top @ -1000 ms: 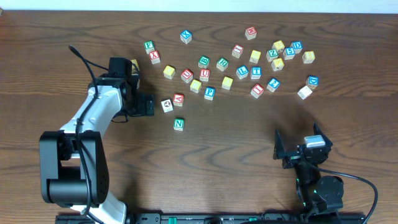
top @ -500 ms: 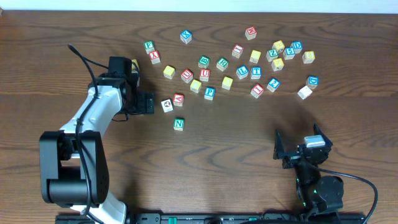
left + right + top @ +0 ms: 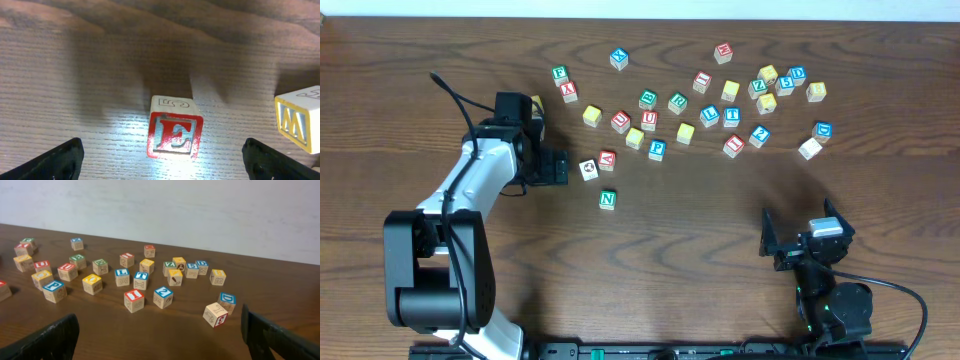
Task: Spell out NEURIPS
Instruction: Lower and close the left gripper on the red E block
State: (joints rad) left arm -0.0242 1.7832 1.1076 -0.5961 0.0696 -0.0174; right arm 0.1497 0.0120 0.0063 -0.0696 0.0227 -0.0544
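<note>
**Both grippers wide and empty; the E cube sits between the left fingers**

Your dark brown wooden table (image 3: pixel 880 300) carries a loose scatter of small wooden letter cubes across its far half, none stacked.

The small wooden cube with a green N (image 3: pixel 608 200) lies by itself on the near side of that scatter. It is apart from every other cube and to the right of your left gripper (image 3: pixel 163 142).

The small wooden cube with a red E (image 3: pixel 175 135) shows only in the left wrist view. It rests flat on the table with the E facing the camera and a 5 on its upper side. It is centred between the two dark fingers (image 3: pixel 55 160) and touches neither; from overhead you cannot pick it out.

A yellow-edged wooden W cube (image 3: pixel 298 122) stands turned at an angle near the right-hand finger, apart from the E cube.

The small wooden cube with a blue P (image 3: pixel 657 150) sits left of the scatter's middle, just beside a plain yellow cube (image 3: pixel 635 137). The small wooden cube with a red I (image 3: pixel 734 145) lies further right, near a blue-topped cube (image 3: pixel 759 136). The remaining letters are too small to read with certainty.

Your left arm (image 3: pixel 470 180) rises from its base at the near left and reaches toward the far side. It holds its gripper low over the scatter's left end, jaws spread wide.

Your right arm (image 3: pixel 830 300) is folded over its base at the near right. Your right gripper (image 3: pixel 159 317) faces the cubes from well back, jaws wide with nothing between them.
</note>
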